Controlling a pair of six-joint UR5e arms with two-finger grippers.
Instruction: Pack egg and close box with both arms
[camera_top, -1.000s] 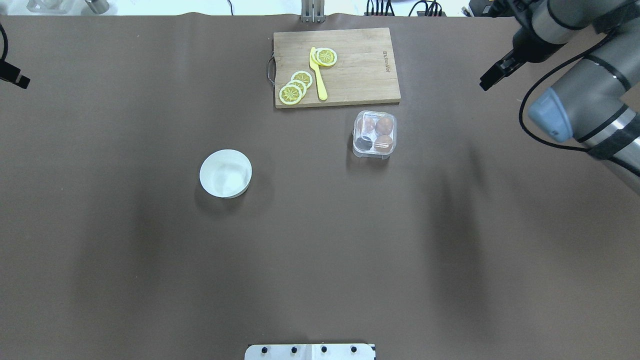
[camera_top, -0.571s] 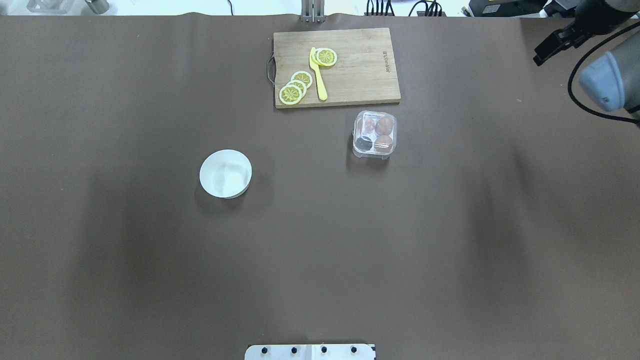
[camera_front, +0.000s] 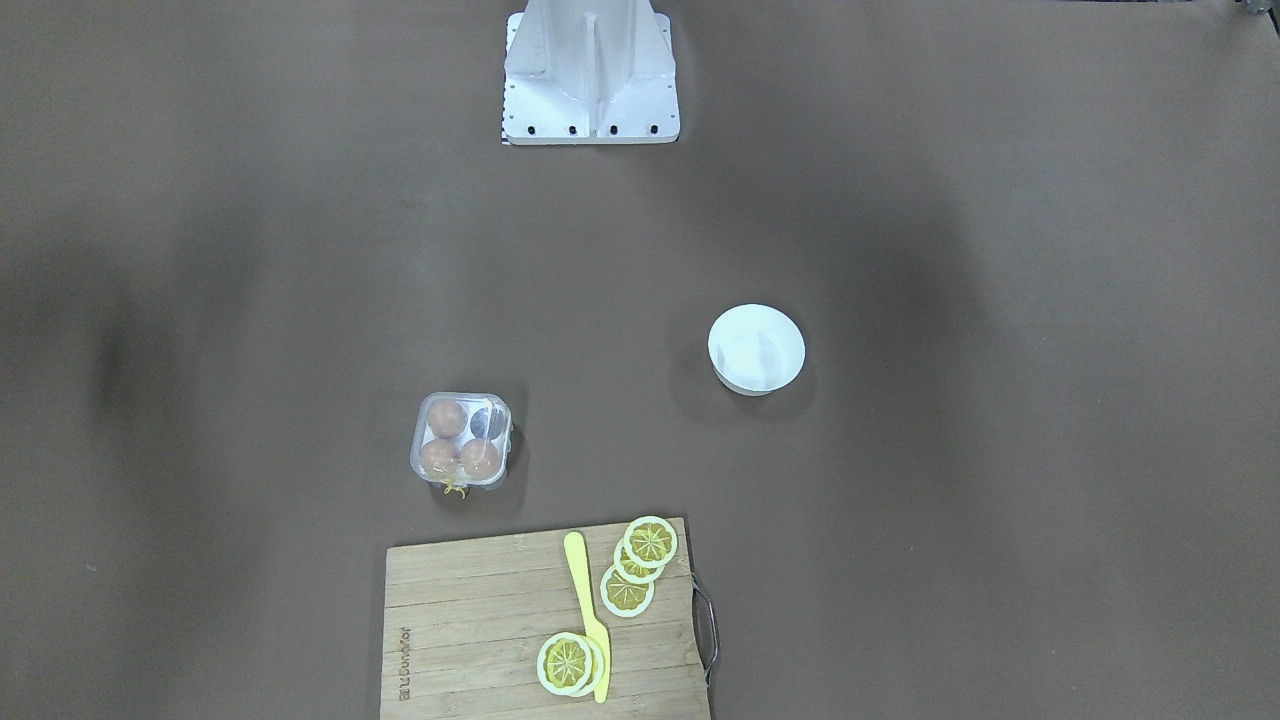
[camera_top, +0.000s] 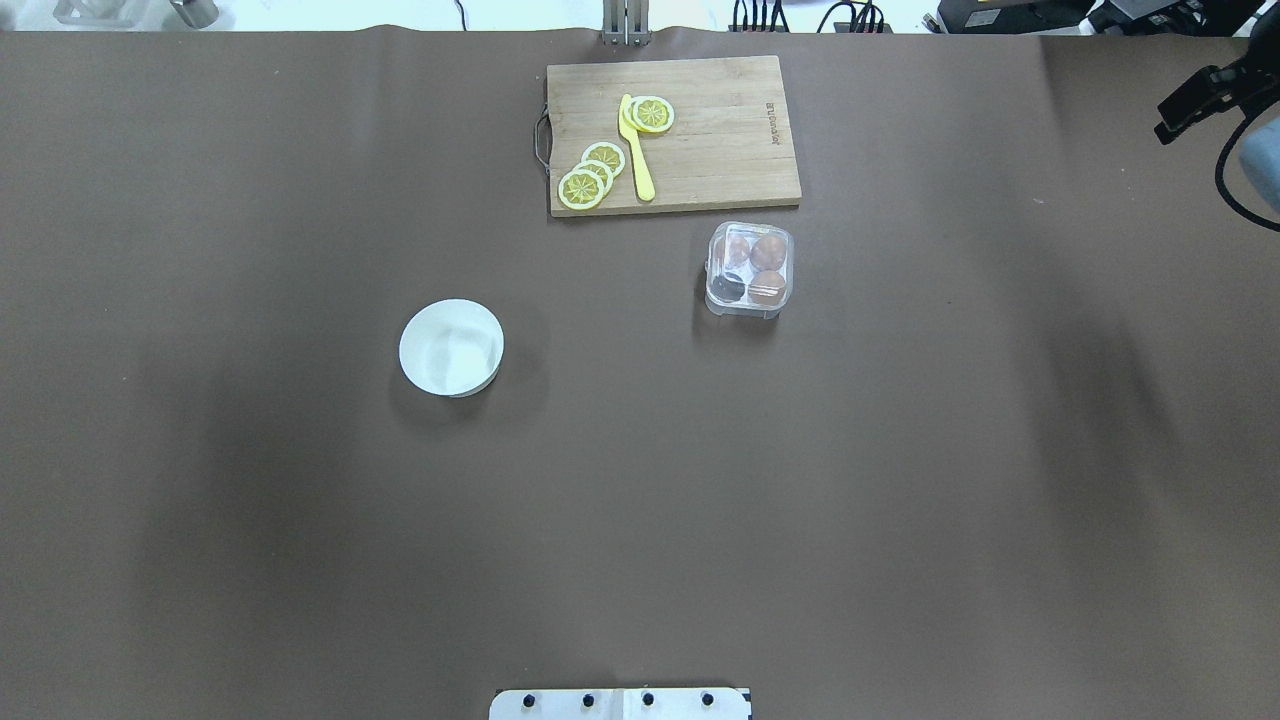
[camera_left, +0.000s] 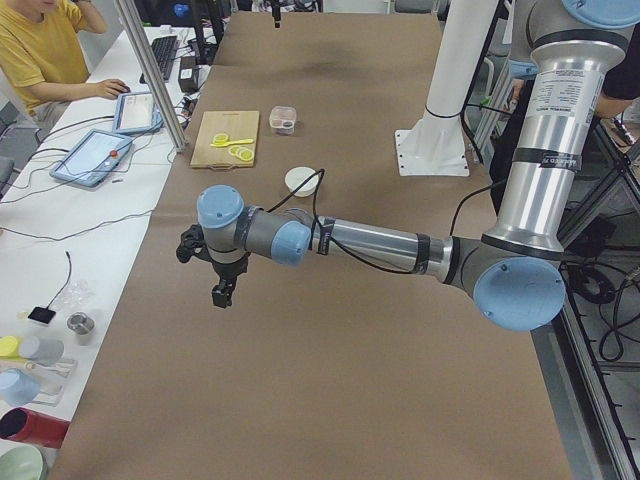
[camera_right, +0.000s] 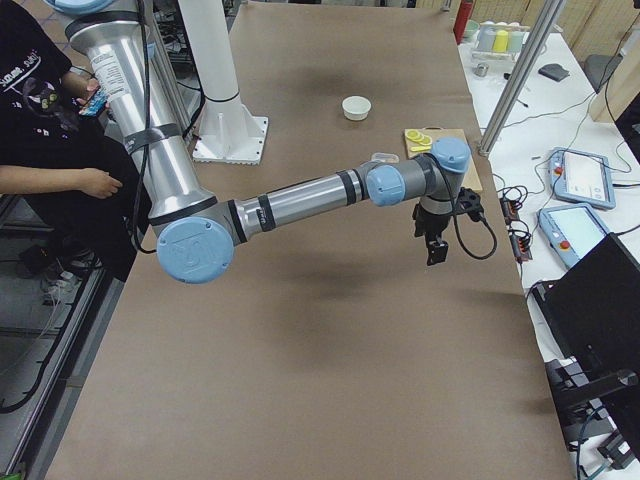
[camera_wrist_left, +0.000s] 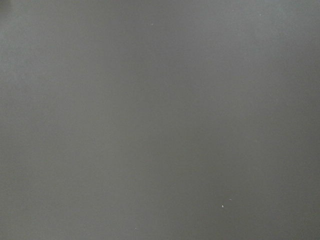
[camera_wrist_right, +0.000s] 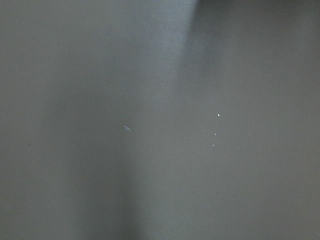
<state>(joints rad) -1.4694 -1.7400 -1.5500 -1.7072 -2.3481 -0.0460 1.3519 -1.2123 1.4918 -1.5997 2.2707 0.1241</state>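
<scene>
The clear box (camera_top: 749, 270) stands just in front of the cutting board with its lid down; it also shows in the front view (camera_front: 461, 440). Three tan-brown eggs (camera_front: 445, 417) fill three cells and one cell is dark. Yellow string (camera_front: 455, 488) hangs at its board side. My right gripper (camera_top: 1168, 128) hangs at the far right edge, well away from the box, and also shows in the right view (camera_right: 437, 258); I cannot tell its state. My left gripper (camera_left: 221, 296) shows only in the left view, above the table's left end; I cannot tell its state.
A white bowl (camera_top: 420, 325) stands left of centre. The wooden cutting board (camera_top: 720, 150) at the back holds lemon slices (camera_top: 590, 175) and a yellow knife (camera_top: 636, 150). The white base (camera_top: 620, 703) is at the front edge. Both wrist views show only brown table cover.
My right arm has swung out to the right, from near the board's right side to the view's far right edge. My left gripper has left the overhead view. The box has not moved.
</scene>
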